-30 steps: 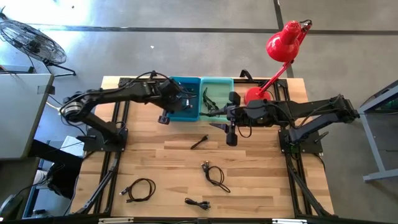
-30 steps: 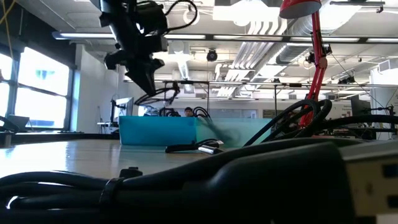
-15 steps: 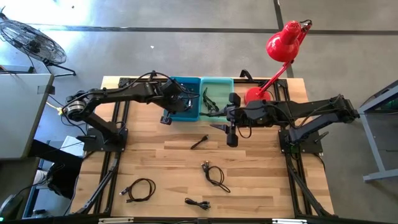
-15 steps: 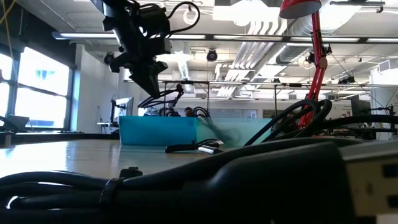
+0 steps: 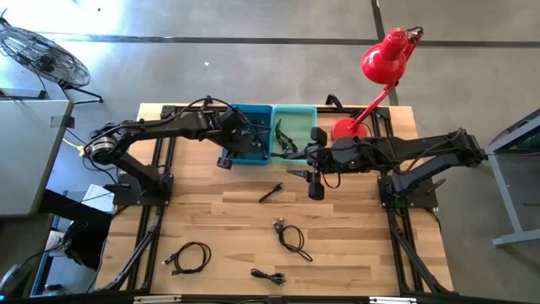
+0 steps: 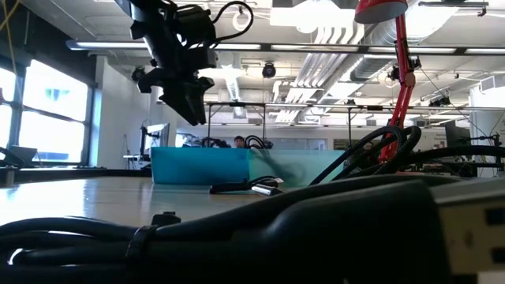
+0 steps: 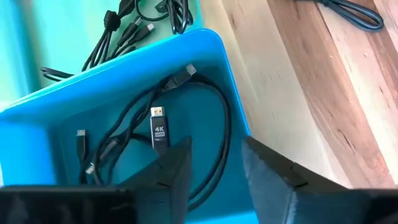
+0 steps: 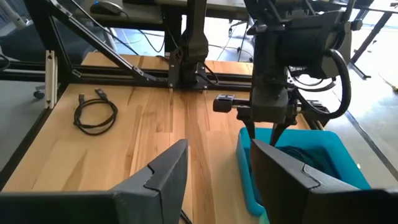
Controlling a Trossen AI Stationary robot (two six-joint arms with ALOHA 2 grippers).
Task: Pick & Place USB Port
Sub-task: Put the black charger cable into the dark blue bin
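The high view looks straight down from well above, taking in the whole pale wooden worktop (image 5: pixel 337 245), both arms and the grey floor around. The low view sits at worktop height, very close to thick black cables (image 6: pixel 237 237), facing level across to the bright blue plastic bin (image 6: pixel 201 166) and the room beyond. The left wrist view looks steeply down at close range into that blue bin (image 7: pixel 211 56), past its own tool (image 7: pixel 214 165). The right wrist view faces across the worktop (image 8: pixel 155 112) toward the left arm's tool (image 8: pixel 273 134) above the same bin (image 8: pixel 323 155), which all four views share.
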